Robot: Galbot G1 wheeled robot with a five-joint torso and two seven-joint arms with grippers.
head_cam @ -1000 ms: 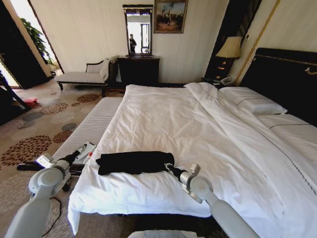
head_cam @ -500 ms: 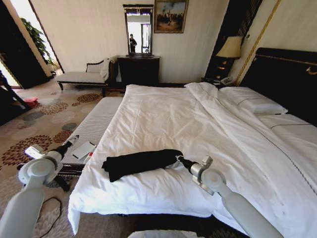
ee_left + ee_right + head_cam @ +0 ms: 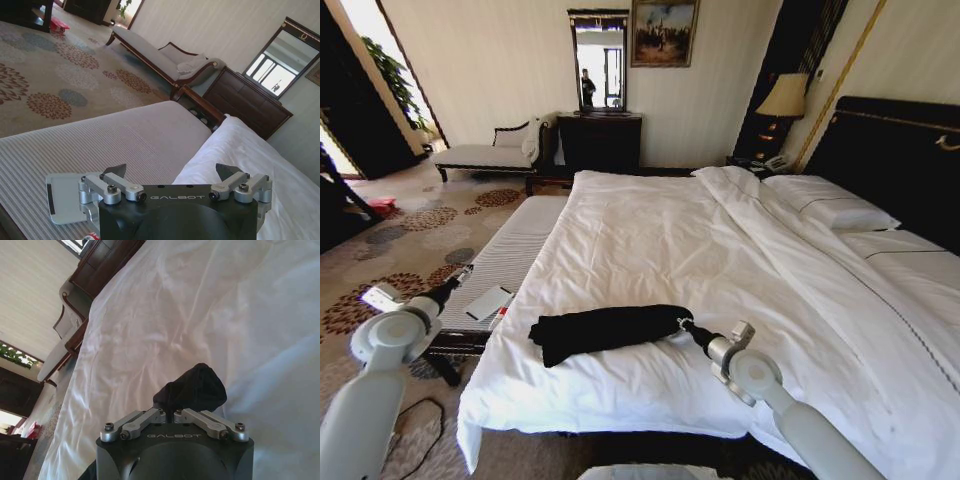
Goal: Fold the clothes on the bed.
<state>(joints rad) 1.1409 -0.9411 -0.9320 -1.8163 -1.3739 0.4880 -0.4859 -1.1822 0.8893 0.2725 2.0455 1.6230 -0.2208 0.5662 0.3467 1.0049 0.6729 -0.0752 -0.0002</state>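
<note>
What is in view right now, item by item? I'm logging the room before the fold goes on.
T-shirt: one, black, bunched in a long roll near the foot of the bed.
Bed: one, white duvet, dark headboard.
Pillows: white, by the headboard.
Bench: one, pale striped, beside the bed.
Flat device: one, grey, on the bench.
Chaise: one, pale, by the far wall.
Dresser with mirror: one, dark wood.
Painting: one, on the wall.
Lamp: one, cream shade.
Carpet: floral pattern.
Left gripper: open, over the bench.
Right gripper: shut on the T-shirt's end.
</note>
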